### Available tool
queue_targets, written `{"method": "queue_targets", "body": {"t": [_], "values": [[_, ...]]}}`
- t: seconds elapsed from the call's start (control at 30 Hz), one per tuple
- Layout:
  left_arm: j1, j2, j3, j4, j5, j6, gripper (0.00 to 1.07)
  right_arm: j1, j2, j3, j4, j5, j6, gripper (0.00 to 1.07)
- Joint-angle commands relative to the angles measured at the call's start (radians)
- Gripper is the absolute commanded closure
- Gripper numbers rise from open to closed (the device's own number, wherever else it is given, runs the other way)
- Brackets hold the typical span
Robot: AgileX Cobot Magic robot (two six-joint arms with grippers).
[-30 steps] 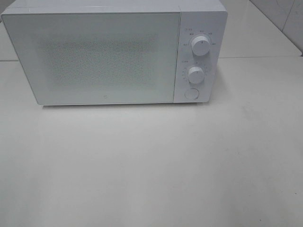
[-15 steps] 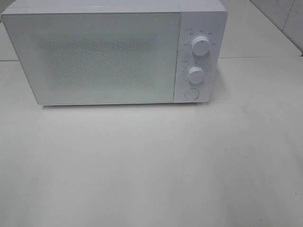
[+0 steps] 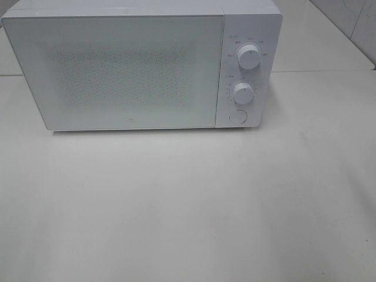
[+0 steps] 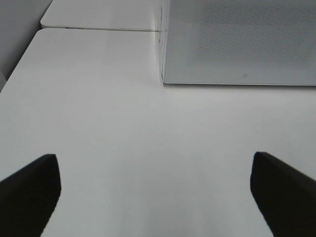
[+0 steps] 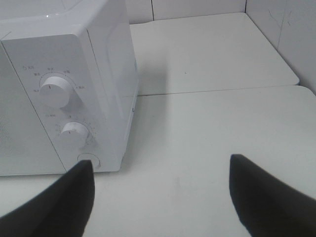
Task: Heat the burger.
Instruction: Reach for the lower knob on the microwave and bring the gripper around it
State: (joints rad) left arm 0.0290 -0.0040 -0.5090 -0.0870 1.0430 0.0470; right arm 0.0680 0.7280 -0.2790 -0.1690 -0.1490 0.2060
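The burger showed in none of the views. It was not on the counter (image 3: 188, 205), and whether it sat inside the white microwave (image 3: 141, 9) could not be told, since the door (image 3: 117, 70) was closed and its speckled panel let nothing through. The left claw (image 4: 154, 165) hung over bare counter with its jaws wide apart and nothing between them, facing the lower corner of the door at the end away from the controls. The right claw (image 5: 162, 165) was also spread and empty. It looked toward the control end, where the upper knob (image 5: 53, 94), the lower knob (image 5: 74, 134) and the round button (image 5: 89, 161) ran down the panel. The button lay just beyond one of its fingers (image 5: 69, 197). Neither claw reached into the high view. The controls lay on the right arm's side, with the button lowest and nearest its claw. Whatever came next, opening the door or setting a knob, the right arm looked the better placed. The left arm stood well apart from the panel.
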Motion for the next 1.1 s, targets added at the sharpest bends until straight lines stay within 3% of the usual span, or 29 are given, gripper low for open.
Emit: {"method": "queue_targets", "body": {"t": [0.03, 0.33, 0.53, 0.6, 0.7, 0.77, 1.1], "values": [[0.001, -0.029, 0.004, -0.002, -0.005, 0.0, 0.06, -0.005, 0.091, 0.001, -0.003, -0.138, 0.011, 0.35], [0.001, -0.029, 0.004, -0.002, -0.005, 0.0, 0.06, -0.005, 0.262, 0.001, 0.006, -0.338, -0.012, 0.35], [0.001, -0.029, 0.004, -0.002, -0.005, 0.0, 0.06, -0.005, 0.407, 0.001, 0.113, -0.464, -0.098, 0.35], [0.001, -0.029, 0.004, -0.002, -0.005, 0.0, 0.06, 0.034, 0.484, 0.001, 0.194, -0.526, -0.163, 0.35], [0.001, -0.029, 0.004, -0.002, -0.005, 0.0, 0.06, 0.053, 0.503, 0.001, 0.22, -0.542, -0.186, 0.35], [0.001, -0.029, 0.004, -0.002, -0.005, 0.0, 0.06, 0.147, 0.574, 0.001, 0.327, -0.607, -0.285, 0.35], [0.001, -0.029, 0.004, -0.002, -0.005, 0.0, 0.06, 0.392, 0.679, 0.001, 0.631, -0.778, -0.491, 0.35]]}}
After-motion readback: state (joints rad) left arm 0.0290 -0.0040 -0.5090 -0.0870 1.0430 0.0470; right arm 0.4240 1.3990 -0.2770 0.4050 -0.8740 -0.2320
